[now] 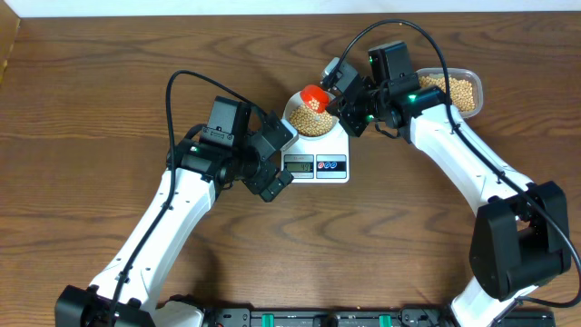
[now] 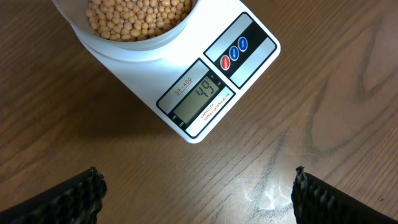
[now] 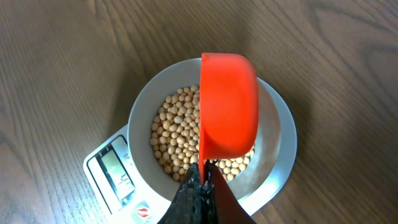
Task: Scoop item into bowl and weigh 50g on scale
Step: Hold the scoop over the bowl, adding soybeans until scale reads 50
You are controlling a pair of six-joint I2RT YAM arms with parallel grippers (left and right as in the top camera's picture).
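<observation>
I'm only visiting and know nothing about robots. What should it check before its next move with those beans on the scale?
1. Weight: the display on the scale reads 49, short of 50: not ok.
2. Seating: the bowl sits on the scale: ok.
3. Aim: the orange scoop is over the bowl, so beans would drop inside: ok.
4. Grip: the right gripper is shut on the orange scoop: ok.
5. Beans left in the scoop: cannot tell, since only its outside shows.
6. Clearance: the left gripper is open and apart from the scale, so it adds no weight: ok.
</observation>
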